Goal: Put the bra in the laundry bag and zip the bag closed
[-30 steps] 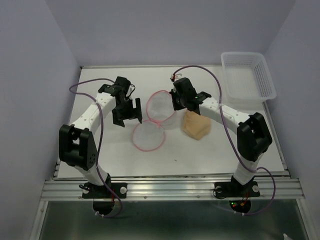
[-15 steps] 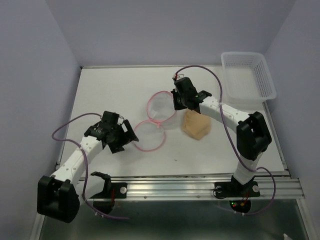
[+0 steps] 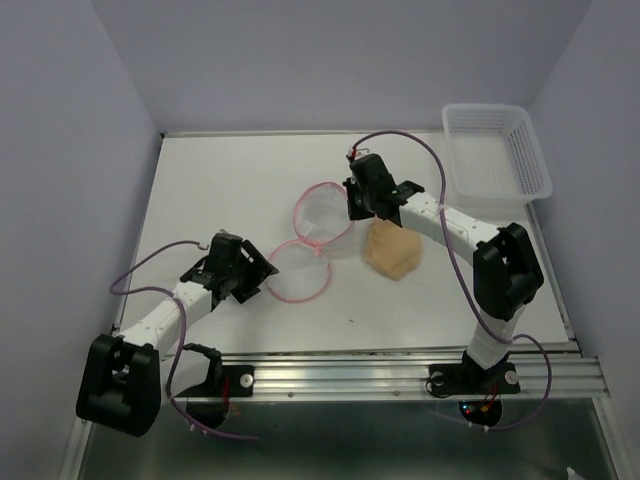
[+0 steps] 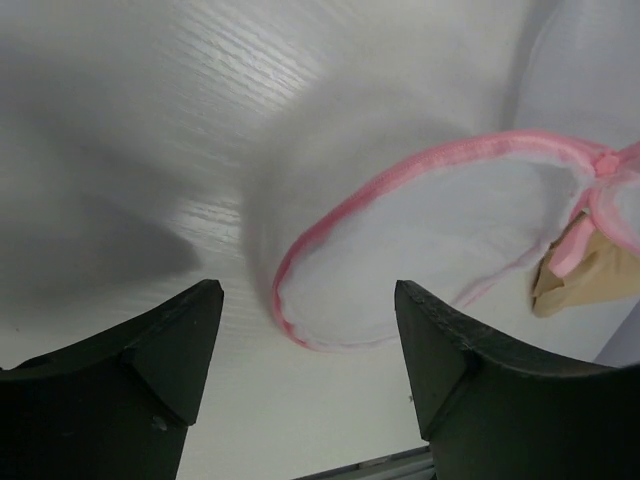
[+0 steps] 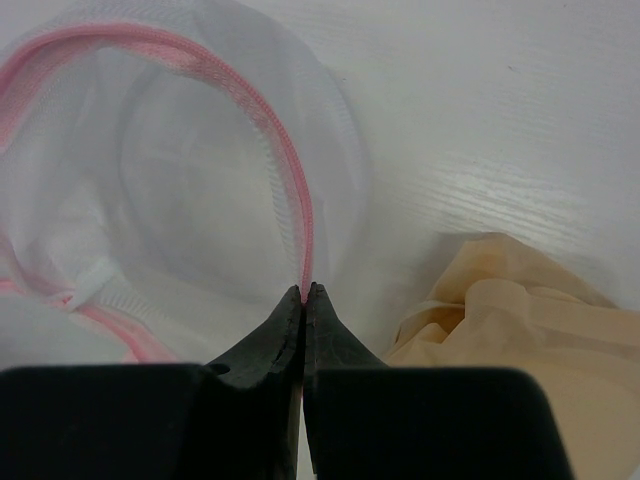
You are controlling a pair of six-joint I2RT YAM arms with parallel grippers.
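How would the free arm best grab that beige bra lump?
Probably from above, at the bra's near side, pinching a raised fold: it's a soft crumpled heap, and the right arm crosses its far edge with the right gripper shut on the laundry bag's rim.

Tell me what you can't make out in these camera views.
Right wrist view: the frame's right edge cuts off the bra; top view, the right arm overlaps it.
Left wrist view: the laundry bag runs off the right edge.
Top view: the right gripper hides its own fingertips.
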